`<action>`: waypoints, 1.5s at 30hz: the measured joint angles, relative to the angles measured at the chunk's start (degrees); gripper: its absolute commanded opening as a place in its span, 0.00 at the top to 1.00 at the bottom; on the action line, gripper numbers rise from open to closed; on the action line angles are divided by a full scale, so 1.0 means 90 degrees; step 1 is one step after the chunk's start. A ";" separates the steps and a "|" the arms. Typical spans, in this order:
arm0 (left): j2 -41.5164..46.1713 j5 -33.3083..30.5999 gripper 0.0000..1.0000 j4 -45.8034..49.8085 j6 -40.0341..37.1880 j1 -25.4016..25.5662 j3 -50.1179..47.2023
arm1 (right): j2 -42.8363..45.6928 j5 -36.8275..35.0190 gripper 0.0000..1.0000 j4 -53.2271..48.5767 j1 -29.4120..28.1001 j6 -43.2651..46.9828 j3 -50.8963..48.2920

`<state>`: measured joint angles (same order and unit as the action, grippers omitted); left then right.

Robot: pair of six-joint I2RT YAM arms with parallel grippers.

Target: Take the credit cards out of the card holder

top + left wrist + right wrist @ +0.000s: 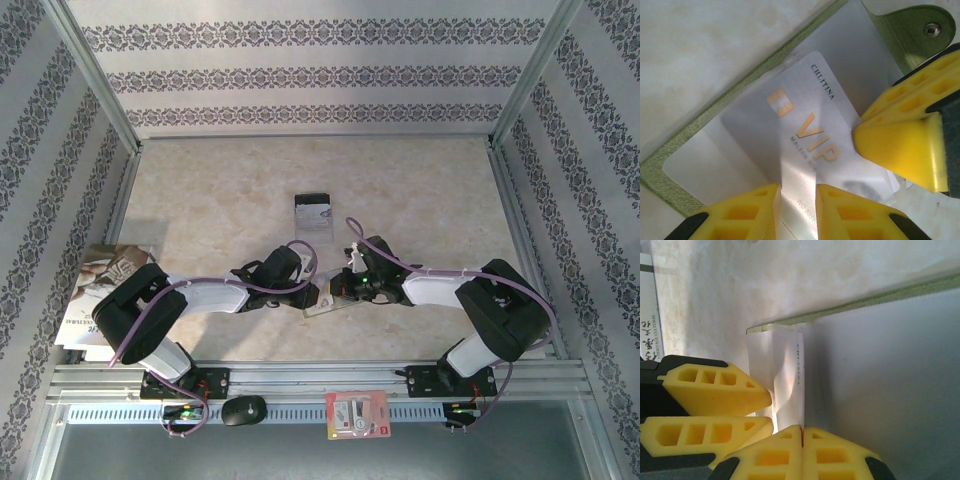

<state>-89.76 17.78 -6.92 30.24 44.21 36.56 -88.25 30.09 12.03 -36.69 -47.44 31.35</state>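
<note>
On the top camera I have both arms reaching in toward the middle of the marble-patterned table. The left gripper and right gripper sit tip to tip over the card holder, which lies opened out flat near the arms' side of the table. Farther out, well apart from the holder, a small silver-and-black item lies loose on the table; I cannot tell whether it is one card, a small stack or something else. A magazine sits at the left edge. A red-and-white packet and a black mouse-shaped object rest on the rail in front of the bases.

On the left wrist camera, my own yellow fingers stand a narrow gap apart. Through that gap I see the face of a silver VIP card, which lies tilted in the holder's clear pocket. I cannot tell whether the tips touch it; nothing is pinched between them. The olive-green edge runs diagonally behind the card, with a metal snap stud on the tab at top right. The right gripper's yellow tip comes in from the right and meets the pocket just beside the card's edge.

On the right wrist camera, the right fingers are pressed fully together with the card's thin edge seemingly pinched between them. The left gripper's two fingers lie just to their left. The card's printed edge rises between them, beside the pale inner pocket.
</note>
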 measured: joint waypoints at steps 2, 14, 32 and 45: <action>0.0000 0.0000 0.75 0.0000 0.0000 0.0000 0.0000 | -0.0007 -0.0058 1.00 -0.0114 -0.0053 0.0036 0.0061; 0.0214 -0.0117 0.75 0.0002 -0.0002 0.0165 0.0175 | -0.0058 -0.0129 1.00 -0.0311 -0.0119 0.0146 0.0177; -0.0284 -0.0170 0.82 -0.0107 -0.0002 0.0214 0.0223 | 0.0177 -0.0180 1.00 -0.0413 0.0053 0.0221 0.0041; -0.0287 -0.0187 0.82 -0.0124 -0.0005 0.0187 0.0129 | 0.0937 -0.0415 1.00 -0.1088 0.0415 0.0605 -0.0197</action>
<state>-92.33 16.10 -8.03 30.20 45.89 37.71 -79.81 26.35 2.24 -32.95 -42.00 29.58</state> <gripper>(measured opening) 0.182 0.045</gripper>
